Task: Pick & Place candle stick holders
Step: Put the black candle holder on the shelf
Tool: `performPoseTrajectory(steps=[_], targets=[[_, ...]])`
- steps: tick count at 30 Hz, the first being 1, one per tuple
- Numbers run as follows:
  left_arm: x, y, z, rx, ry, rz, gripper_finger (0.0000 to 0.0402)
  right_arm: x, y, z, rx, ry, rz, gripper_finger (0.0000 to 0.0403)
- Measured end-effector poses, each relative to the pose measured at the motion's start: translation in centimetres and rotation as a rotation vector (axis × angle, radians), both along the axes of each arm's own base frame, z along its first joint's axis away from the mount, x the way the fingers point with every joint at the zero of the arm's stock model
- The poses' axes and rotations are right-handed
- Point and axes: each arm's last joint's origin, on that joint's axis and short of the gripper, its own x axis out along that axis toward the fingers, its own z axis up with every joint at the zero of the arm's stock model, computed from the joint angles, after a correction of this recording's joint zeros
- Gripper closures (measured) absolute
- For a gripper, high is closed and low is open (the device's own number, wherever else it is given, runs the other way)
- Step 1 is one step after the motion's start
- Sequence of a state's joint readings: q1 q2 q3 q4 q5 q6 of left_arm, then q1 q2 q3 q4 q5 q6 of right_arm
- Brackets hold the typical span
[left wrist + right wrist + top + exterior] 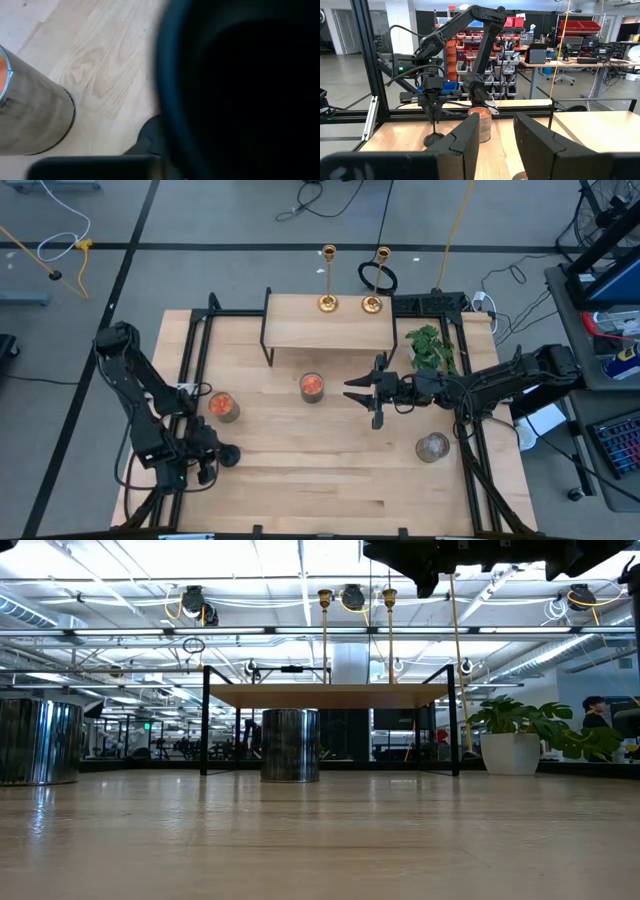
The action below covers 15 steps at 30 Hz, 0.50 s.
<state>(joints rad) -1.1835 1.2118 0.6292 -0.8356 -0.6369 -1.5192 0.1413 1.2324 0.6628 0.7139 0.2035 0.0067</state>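
Note:
Two gold candle stick holders (328, 302) (372, 304) stand upright on their round bases on a low wooden shelf (330, 330) at the far middle; the low view shows their stems (324, 640) (390, 640). The black candle stick holder (434, 131) is near the table's left near corner, in my left gripper (434, 116), which is shut on it. Its base also shows in the high view (229, 454). My right gripper (348, 390) is open and empty above the table's middle right, its fingers pointing toward the table's left edge. My left gripper pinches the black holder's thin stem (434, 124) well below its top between its two fingers, which come from above and point down. The holder stands upright between the fingers. Its round base (434, 140) is at the table top; whether it touches the table, I cannot tell.
Two cans with orange tops stand at left (225, 407) and middle (312, 386), and another can (432, 447) stands near my right arm. A green plant (432, 348) sits right of the shelf. Bare wood lies along the table's near edge.

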Motion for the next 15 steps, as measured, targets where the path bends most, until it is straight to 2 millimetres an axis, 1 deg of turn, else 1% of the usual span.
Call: performPoseTrajectory(steps=[2,3,7,9,11,13,15], targets=[[0.0,0.0,0.0,0.004,-0.005,-0.001,0.038,0.0,0.0,0.0,0.0,0.0,0.0,0.0287],[0.1,0.1,0.1,0.006,-0.019,0.007,0.0386,0.0,0.0,0.0,0.0,0.0,-0.001,0.0287],[1.5,0.3,0.8,0.02,-0.164,0.054,0.0377,0.0,-0.1,0.1,0.001,-0.007,-0.004,0.0287],[2.9,0.2,1.6,0.049,-0.197,0.018,0.038,0.0,-0.2,0.1,0.002,-0.015,-0.009,0.0287],[4.8,0.1,2.8,0.086,-0.233,-0.034,0.0388,0.0,-0.3,0.2,0.003,-0.021,-0.016,0.0287],[6.9,0.3,4.5,0.149,-0.284,-0.082,0.0388,0.0,-0.6,0.2,0.003,-0.023,-0.025,0.0287],[8.9,0.9,6.4,0.226,-0.32,-0.109,0.0384,0.1,-0.8,0.2,0.005,-0.022,-0.034,0.0287]])
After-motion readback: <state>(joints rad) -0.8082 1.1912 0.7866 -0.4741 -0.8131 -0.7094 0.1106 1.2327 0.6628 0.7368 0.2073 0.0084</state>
